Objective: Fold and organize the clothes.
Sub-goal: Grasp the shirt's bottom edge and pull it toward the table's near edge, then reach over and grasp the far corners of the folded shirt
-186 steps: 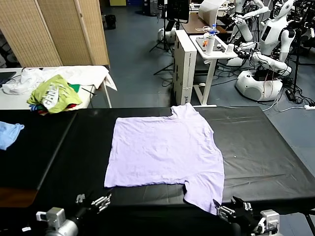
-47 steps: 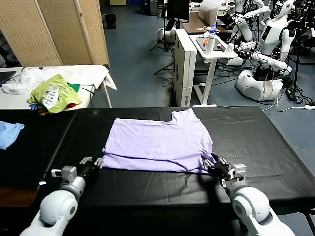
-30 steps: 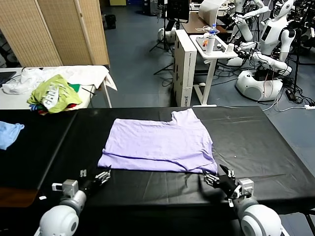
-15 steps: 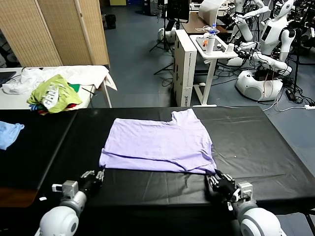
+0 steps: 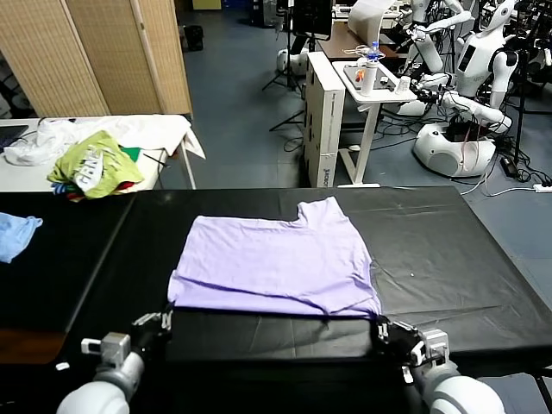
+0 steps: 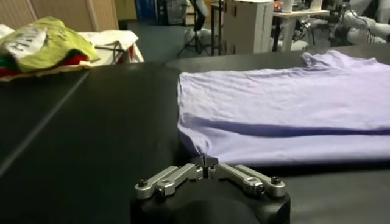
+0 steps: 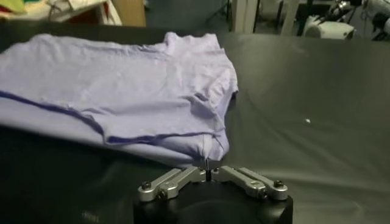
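From the head, the T-shirt lay half-folded at the middle of the black table. The left gripper sat at its near left corner and the right gripper at its near right corner.

In the left wrist view, the left gripper was closed, pinching the corner of the T-shirt.

In the right wrist view, the right gripper was likewise clamped on the hem of the T-shirt.

The fold should go best if both corners rise together and level, keeping the edge taut.
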`<action>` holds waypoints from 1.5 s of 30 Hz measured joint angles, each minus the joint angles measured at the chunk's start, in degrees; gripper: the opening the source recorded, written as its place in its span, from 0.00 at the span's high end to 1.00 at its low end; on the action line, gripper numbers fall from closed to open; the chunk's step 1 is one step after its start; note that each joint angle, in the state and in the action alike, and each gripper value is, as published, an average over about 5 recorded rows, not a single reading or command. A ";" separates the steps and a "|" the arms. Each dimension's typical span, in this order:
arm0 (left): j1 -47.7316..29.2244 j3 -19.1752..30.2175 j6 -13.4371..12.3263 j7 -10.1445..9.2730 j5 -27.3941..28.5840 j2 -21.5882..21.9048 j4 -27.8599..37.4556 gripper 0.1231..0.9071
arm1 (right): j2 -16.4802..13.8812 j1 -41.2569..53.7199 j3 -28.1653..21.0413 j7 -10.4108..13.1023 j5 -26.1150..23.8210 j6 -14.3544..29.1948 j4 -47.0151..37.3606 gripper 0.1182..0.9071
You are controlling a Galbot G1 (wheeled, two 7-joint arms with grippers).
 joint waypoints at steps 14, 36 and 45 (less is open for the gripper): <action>8.62 -3.65 1.47 -0.38 0.12 -1.18 -4.74 0.91 | -0.57 -3.82 2.29 -1.01 -0.08 -2.88 5.04 0.67; -0.79 -6.86 7.34 -3.26 -12.24 3.10 -7.56 0.00 | -7.15 20.48 -2.48 5.19 15.06 -3.05 -3.01 0.00; -18.11 -2.03 11.40 -7.16 -26.76 10.21 2.67 0.00 | -4.82 40.35 -15.21 7.15 15.79 -3.05 -16.45 0.00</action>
